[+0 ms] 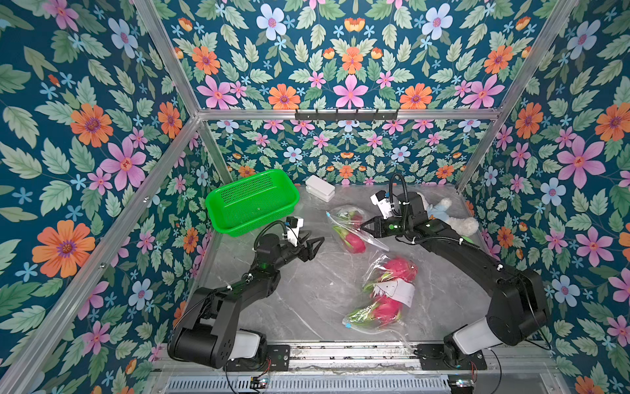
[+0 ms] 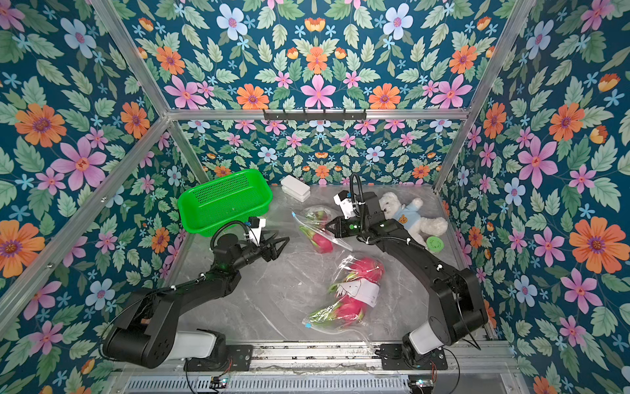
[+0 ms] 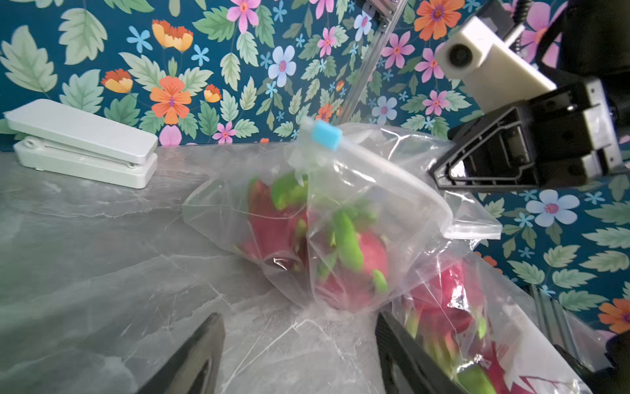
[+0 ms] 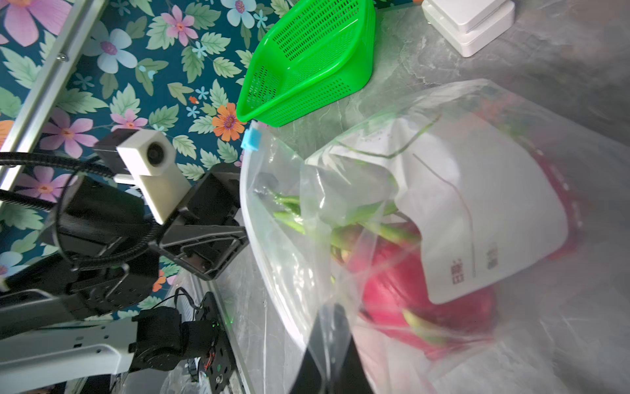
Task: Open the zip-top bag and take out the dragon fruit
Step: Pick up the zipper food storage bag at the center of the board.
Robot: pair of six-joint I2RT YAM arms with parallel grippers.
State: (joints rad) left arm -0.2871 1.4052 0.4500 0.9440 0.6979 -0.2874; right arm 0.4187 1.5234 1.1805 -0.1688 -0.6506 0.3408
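The right gripper (image 1: 363,225) is pinched together on the clear film of a zip bag (image 1: 341,221) that lies mid-counter (image 1: 306,300), toward the back edge. Two dragon fruit (image 1: 354,240) show inside it. The left gripper (image 1: 315,249), jaws apart, hovers just beside that bag and holds nothing. A second bag (image 1: 375,269) near the front edge holds two other dragon fruit (image 1: 400,267) and carries a white label (image 1: 397,290). A green basket (image 1: 238,218) sits at the back left corner.
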